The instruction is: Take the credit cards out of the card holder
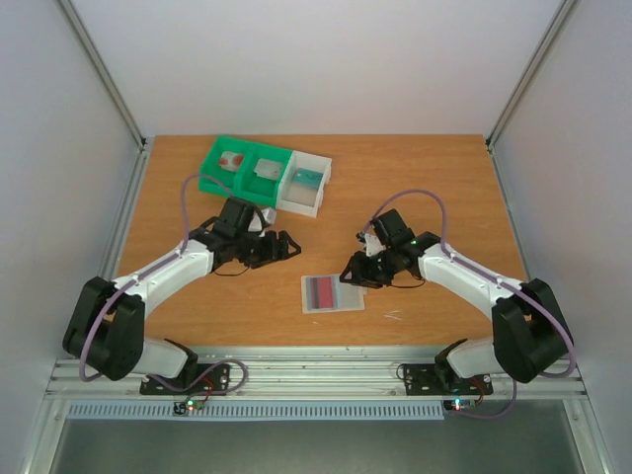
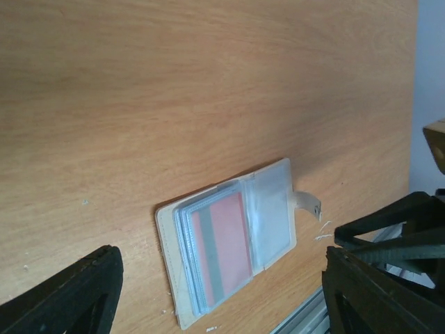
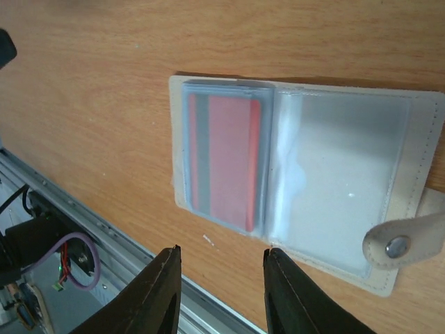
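Wooden counter carries the card holder, which lies opened flat near the centre of the near edge, between the two arms. Both panels face up. The left panel holds a dark red card with a grey stripe, seated inside the translucent sleeve. The right panel shows pale, cloudy plastic. A white tab with a metal snap stud projects from the outer edge of the right panel.

The left claw sits to the far left of the holder, apart from it. Its fingers are spread wide and hold nothing. The right claw is raised just beside the holder's far right corner and does not touch it. Its fingers stand a moderate gap apart and hold nothing.

A green-and-white compartment tray rests at the far left of the counter, well apart from the holder. Small items lie in its compartments, too small to identify.
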